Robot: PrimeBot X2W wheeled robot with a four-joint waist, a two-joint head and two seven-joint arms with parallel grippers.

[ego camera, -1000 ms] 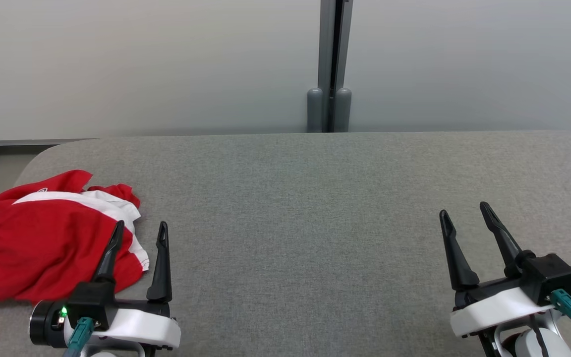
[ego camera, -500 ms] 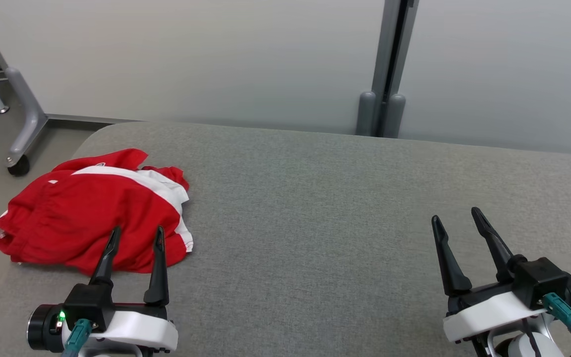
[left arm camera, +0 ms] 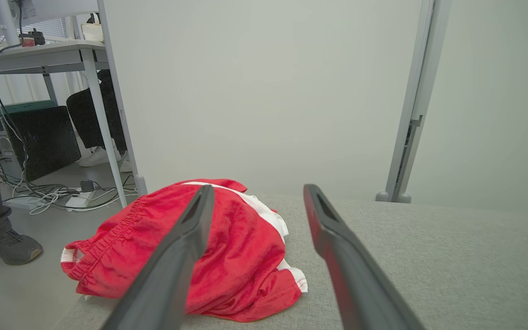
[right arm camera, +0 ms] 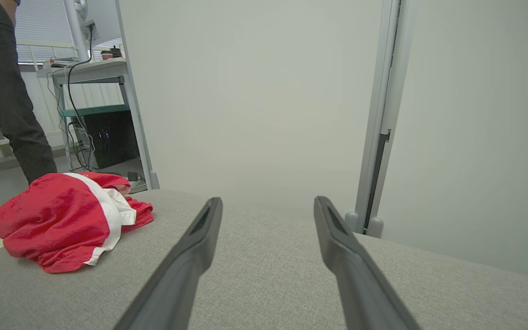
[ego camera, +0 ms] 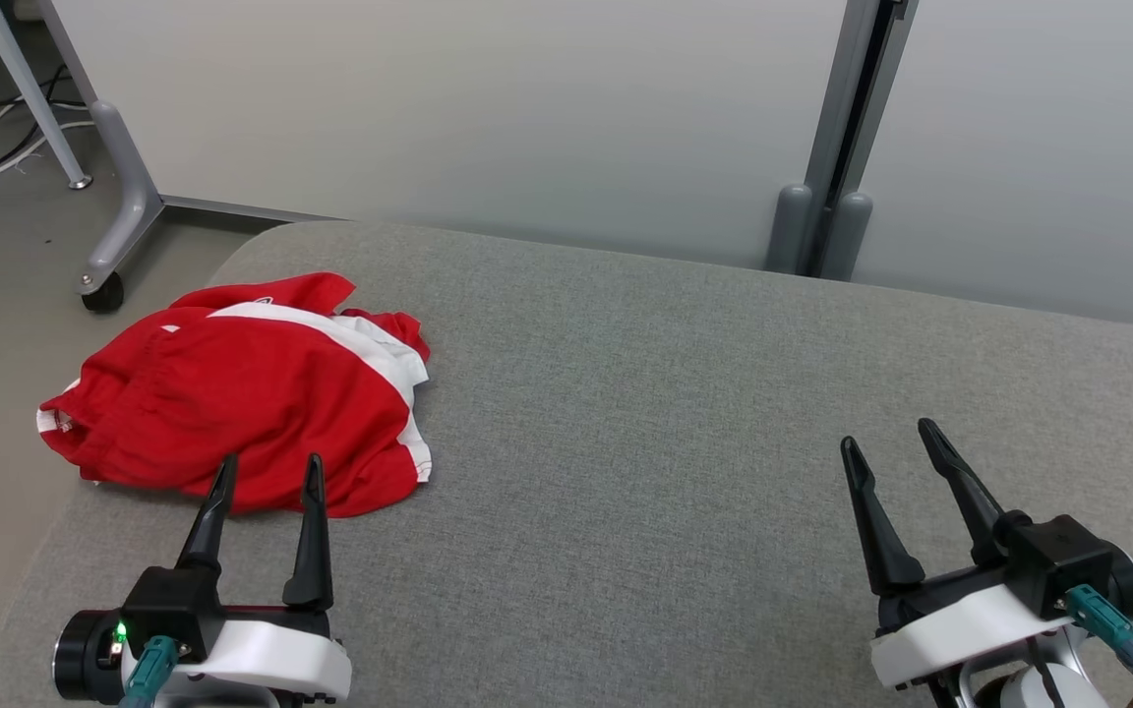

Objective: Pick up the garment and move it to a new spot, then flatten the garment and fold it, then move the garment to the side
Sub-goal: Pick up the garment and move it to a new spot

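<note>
One red garment with a white band lies crumpled just ahead of the left gripper and slightly to its left. The tips do not touch the cloth. That gripper's fingers are spread, with nothing between them. The right gripper, well off to the garment's right, is likewise spread and empty over bare grey table. Beyond both grippers stands a pale wall with a grey post. Left of the left gripper, past the table's edge, are a desk leg and a person's shoe.
</note>
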